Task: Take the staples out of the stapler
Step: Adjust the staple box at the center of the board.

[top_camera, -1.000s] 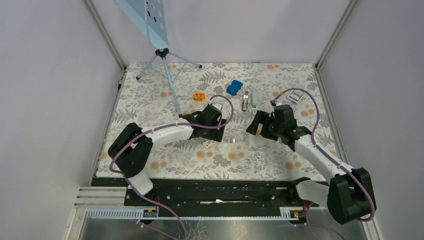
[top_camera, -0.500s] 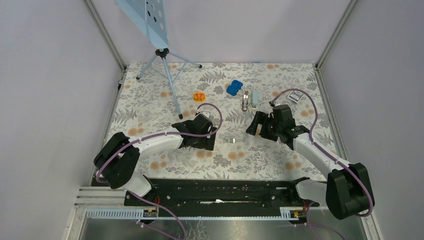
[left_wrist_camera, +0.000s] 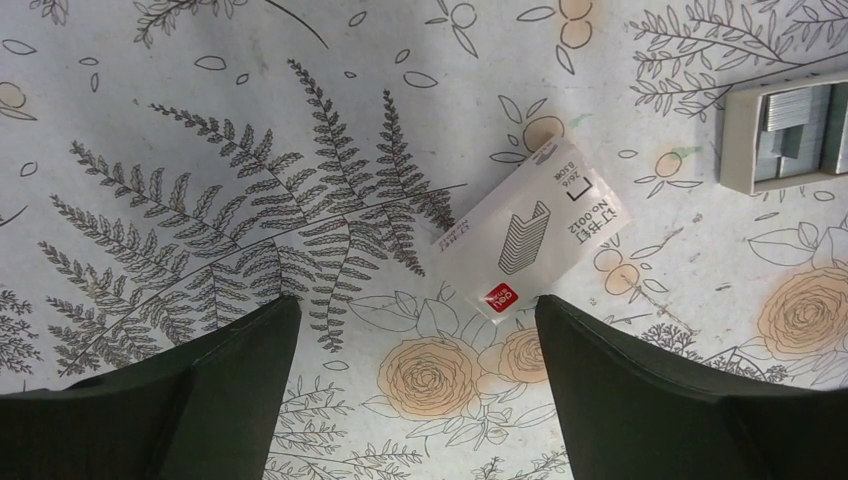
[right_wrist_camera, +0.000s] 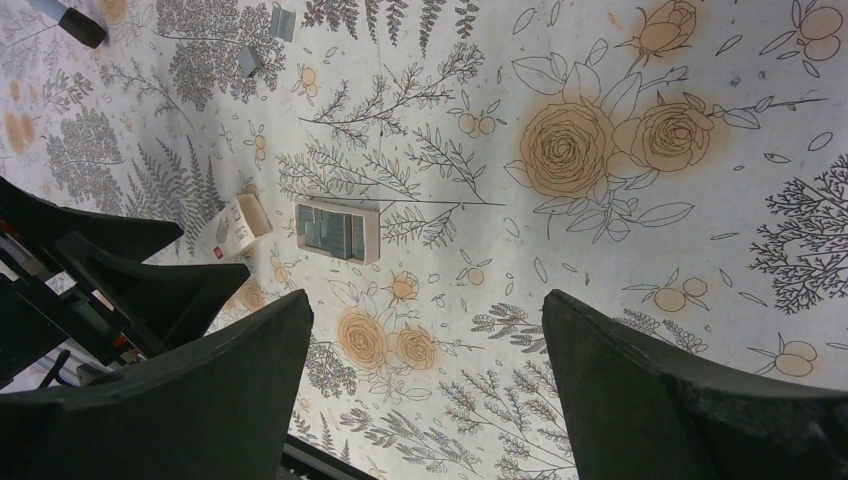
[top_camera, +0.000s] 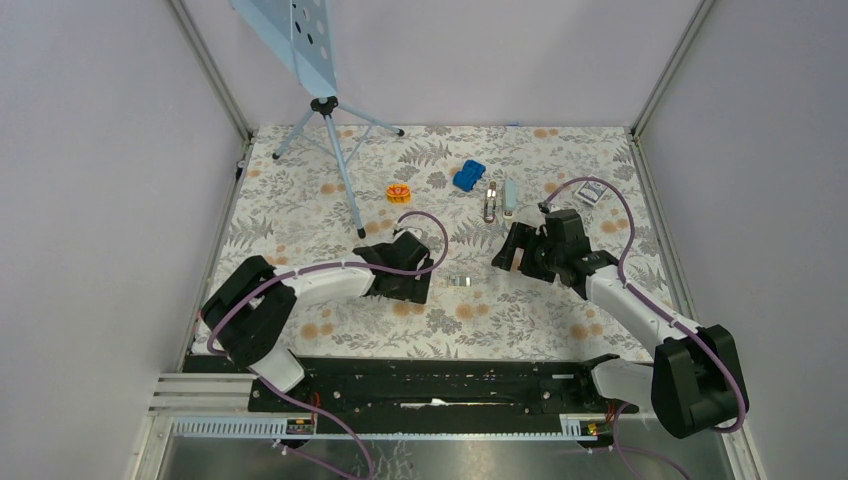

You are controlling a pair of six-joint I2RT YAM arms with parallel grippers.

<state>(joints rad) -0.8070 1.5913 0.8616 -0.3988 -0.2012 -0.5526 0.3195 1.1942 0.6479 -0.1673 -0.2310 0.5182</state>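
Your left claw [left_wrist_camera: 415, 305] and right claw [right_wrist_camera: 428, 300] gape wide, empty — staples [left_wrist_camera: 800, 125] lie upper right, seemingly unloaded; next, close the left claw on the small white box.

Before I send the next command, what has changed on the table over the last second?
The left arm drew back toward its base. The left gripper now hangs over the small white box, which lies on the table between its fingers. Its jaws have opened wider and hold nothing. The tray of staple strips, the stapler and the open right gripper stayed as they were.
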